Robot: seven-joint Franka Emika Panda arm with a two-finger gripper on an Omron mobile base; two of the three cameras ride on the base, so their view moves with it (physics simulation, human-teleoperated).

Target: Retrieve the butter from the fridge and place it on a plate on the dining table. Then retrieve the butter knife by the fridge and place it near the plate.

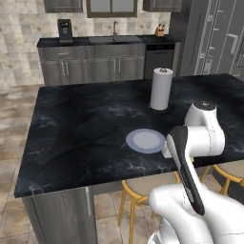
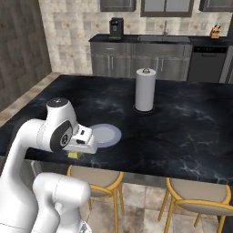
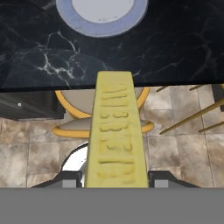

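My gripper (image 3: 114,178) is shut on the butter (image 3: 114,131), a pale-yellow stick that juts forward between the two fingertips. It hangs just outside the near edge of the dining table (image 1: 81,128), above a stool. In the right base view the butter (image 2: 74,155) peeks out under the white hand. The round bluish-white plate (image 3: 103,13) lies bare on the black marble a short way ahead of the butter, also seen as the plate (image 1: 145,141) near the table's front edge. The grey fridge (image 1: 214,38) stands at the far right. The butter knife is out of view.
A paper towel roll (image 1: 161,89) stands upright behind the plate. Yellow-framed stools (image 2: 95,177) sit under the table's near edge. Along the back wall runs the kitchen counter (image 1: 105,40) with a coffee machine (image 1: 65,29) and a knife block (image 1: 160,30).
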